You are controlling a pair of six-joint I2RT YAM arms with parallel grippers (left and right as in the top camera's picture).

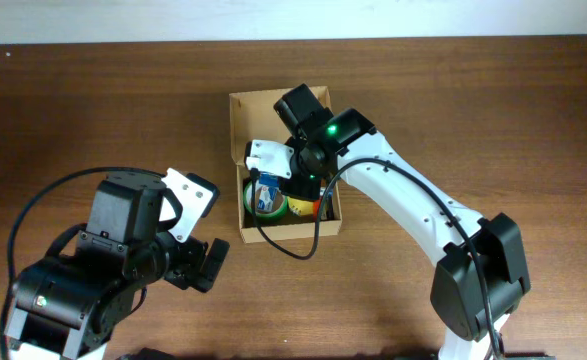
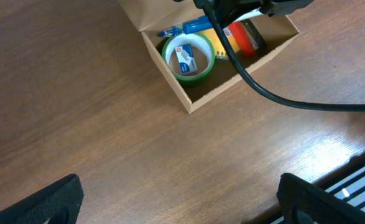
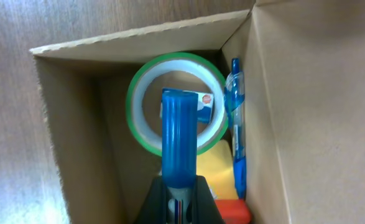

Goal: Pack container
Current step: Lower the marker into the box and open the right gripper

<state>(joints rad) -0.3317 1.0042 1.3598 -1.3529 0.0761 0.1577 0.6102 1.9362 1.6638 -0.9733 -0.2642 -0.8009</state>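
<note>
Dark brown wood-grain table [image 1: 493, 110] under me, with a pale strip [image 1: 273, 18] beyond its far edge. The cardboard box [image 1: 273, 234] sits mid-table with its flap lid open. Inside lie 1 green tape roll [image 3: 134, 112] with a small blue-and-white item [image 2: 186, 57] in its ring, 1 blue pen [image 3: 237, 124] along a wall, something yellow [image 3: 216, 171] and something orange [image 3: 232, 211]. My right gripper [image 3: 179, 190] is clamped on a blue tube [image 3: 179, 137] over the roll. My left gripper [image 2: 182, 205] hangs over the table near the box, fingers spread wide
</note>
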